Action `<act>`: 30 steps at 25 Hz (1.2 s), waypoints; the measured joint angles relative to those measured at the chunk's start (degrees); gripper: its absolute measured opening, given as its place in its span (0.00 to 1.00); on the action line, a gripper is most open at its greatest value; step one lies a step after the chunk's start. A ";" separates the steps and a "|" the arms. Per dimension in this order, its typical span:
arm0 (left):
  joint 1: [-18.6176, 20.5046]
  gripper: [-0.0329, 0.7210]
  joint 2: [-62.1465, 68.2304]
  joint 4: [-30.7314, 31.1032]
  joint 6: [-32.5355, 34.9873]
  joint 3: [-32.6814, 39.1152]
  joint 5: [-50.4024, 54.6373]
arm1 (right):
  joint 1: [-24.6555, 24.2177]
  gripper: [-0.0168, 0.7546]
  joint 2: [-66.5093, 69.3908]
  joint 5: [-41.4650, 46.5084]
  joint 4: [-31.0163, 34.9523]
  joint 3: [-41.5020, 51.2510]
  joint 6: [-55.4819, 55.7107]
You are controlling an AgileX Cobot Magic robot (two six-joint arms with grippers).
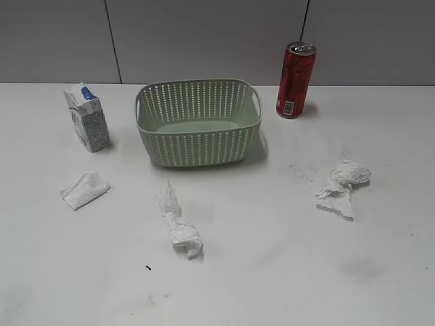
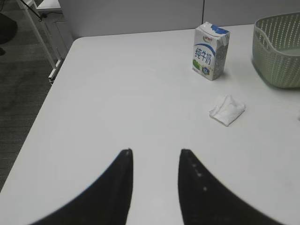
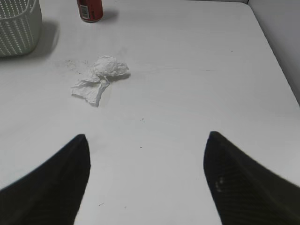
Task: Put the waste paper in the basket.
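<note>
The pale green basket [image 1: 198, 122] stands empty at the back middle of the white table; its edge shows in the left wrist view [image 2: 279, 49] and the right wrist view [image 3: 18, 29]. Three crumpled white paper wads lie on the table: one at the left [image 1: 84, 189] [image 2: 227, 109], one in front of the basket [image 1: 180, 223], one at the right [image 1: 343, 187] [image 3: 99, 77]. My left gripper [image 2: 154, 151] is open and empty, well short of the left wad. My right gripper [image 3: 147, 136] is wide open and empty, short of the right wad. Neither gripper shows in the exterior view.
A speckled milk carton [image 1: 87, 117] [image 2: 211, 51] stands left of the basket. A tall red can [image 1: 295, 80] [image 3: 89, 9] stands to its right. The table's left edge [image 2: 44, 103] drops off to a dark floor.
</note>
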 joint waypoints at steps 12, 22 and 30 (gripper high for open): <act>0.00 0.36 0.00 0.00 0.00 0.00 0.00 | 0.00 0.76 0.00 -2.18 -0.05 -0.82 -1.73; 0.00 0.65 0.00 -0.59 0.00 0.00 0.00 | 0.00 0.76 11.63 -17.28 0.28 -1.31 -2.60; 0.00 0.93 0.00 -0.65 0.00 0.00 0.00 | 0.47 0.76 30.85 -21.76 0.39 -3.48 -2.66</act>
